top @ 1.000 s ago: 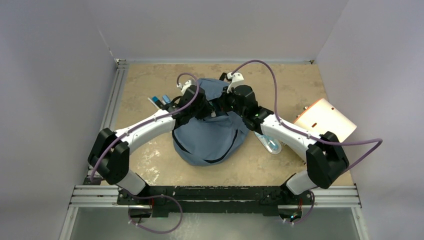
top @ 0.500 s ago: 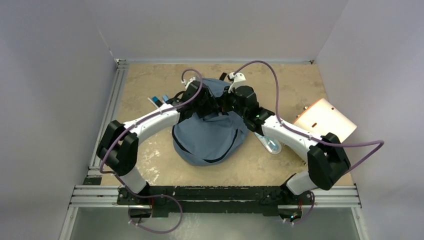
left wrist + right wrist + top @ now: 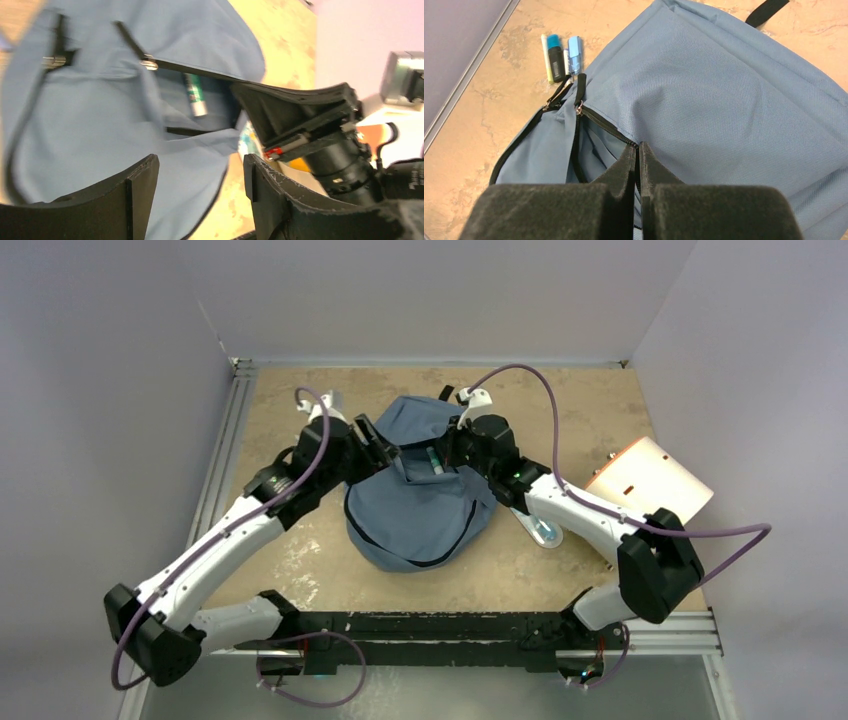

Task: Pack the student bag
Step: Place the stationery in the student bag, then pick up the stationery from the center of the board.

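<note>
Student bag (image 3: 415, 515): slate-blue, at the centre of the table (image 3: 600, 410), between the two arms.
Right end effector (image 3: 638, 148): closed on the bag's zip edge, holding the pocket mouth up.
Left end effector (image 3: 200, 167): open and empty, just left of the mouth.
Key relation: the mouth runs left–right, with a green marker (image 3: 195, 95) inside; loose pens (image 3: 556, 56) lie far-left, probably the left arm's to fetch.
Hidden: pocket depth; the left arm covers the pens in the overhead view.

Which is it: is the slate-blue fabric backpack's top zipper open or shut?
Open. The slate-blue fabric backpack has its black zipper parted, the right claw pinches the opening's edge, and a green marker shows inside.
</note>
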